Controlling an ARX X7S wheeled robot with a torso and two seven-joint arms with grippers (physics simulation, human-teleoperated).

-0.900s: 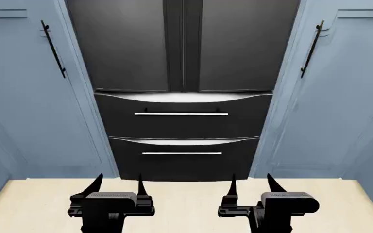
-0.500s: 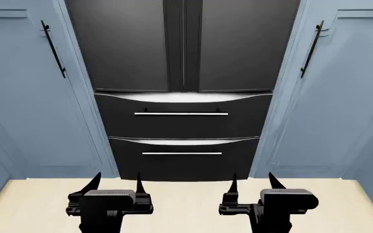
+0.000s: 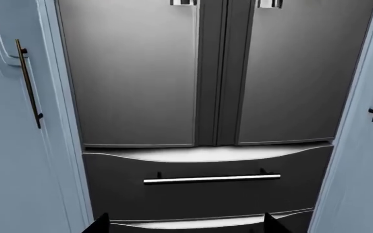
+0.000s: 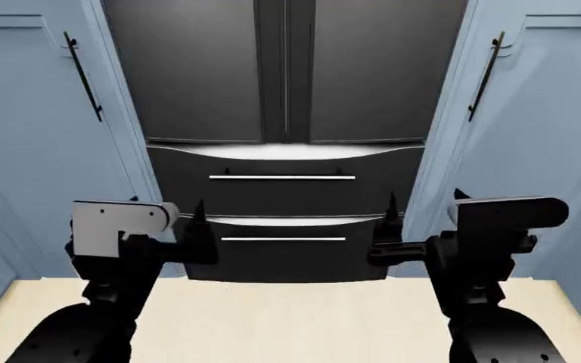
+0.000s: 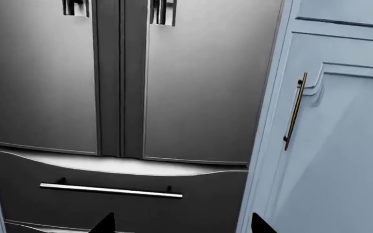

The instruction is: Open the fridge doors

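The fridge doors stand shut: the left door (image 4: 194, 68) and the right door (image 4: 381, 68) meet at a narrow middle seam. In the left wrist view the doors (image 3: 131, 73) fill the frame, with only the handles' lower ends (image 3: 184, 2) showing. The right wrist view has the same doors (image 5: 206, 73) and handle ends (image 5: 162, 9). My left gripper (image 4: 166, 208) (image 3: 185, 225) is open in front of the drawers, holding nothing. My right gripper (image 4: 425, 200) (image 5: 183, 225) is open too, level with it and empty. Both are below the doors and apart from them.
Two wide black drawers (image 4: 282, 193) (image 4: 282, 253) with horizontal silver handles sit under the doors. Pale blue cabinet doors (image 4: 28, 151) (image 4: 532, 136) with thin dark handles flank the fridge. A beige floor (image 4: 290, 318) lies in front.
Both arms have risen from near the floor to the height of the drawers. The grippers stay open, and the fridge doors have not moved.
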